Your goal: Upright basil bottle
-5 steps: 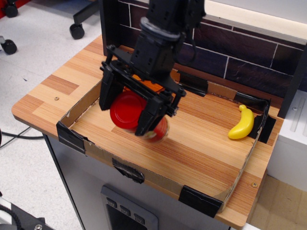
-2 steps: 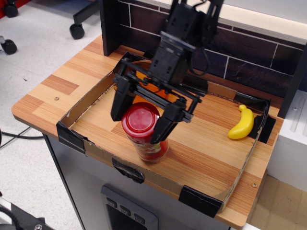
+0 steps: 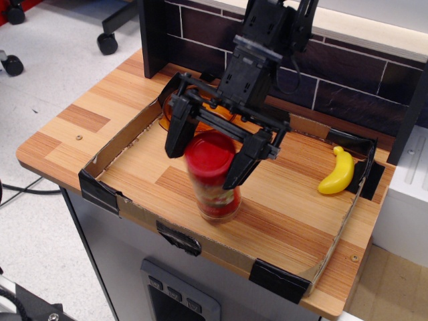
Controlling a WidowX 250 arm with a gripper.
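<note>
Near the tray's front edge, the basil bottle (image 3: 212, 179) still leans a little.
Gripper (image 3: 210, 152) fingers spread either side of its red cap, apparently not pinching; uprighting looks not quite done.

My black arm reaches down from the upper back, wrist tilted forward, and my gripper (image 3: 209, 155) hangs just above the tabletop with its two long fingers (image 3: 176, 132) spread wide, one to each side and neither pressing inward.
</note>
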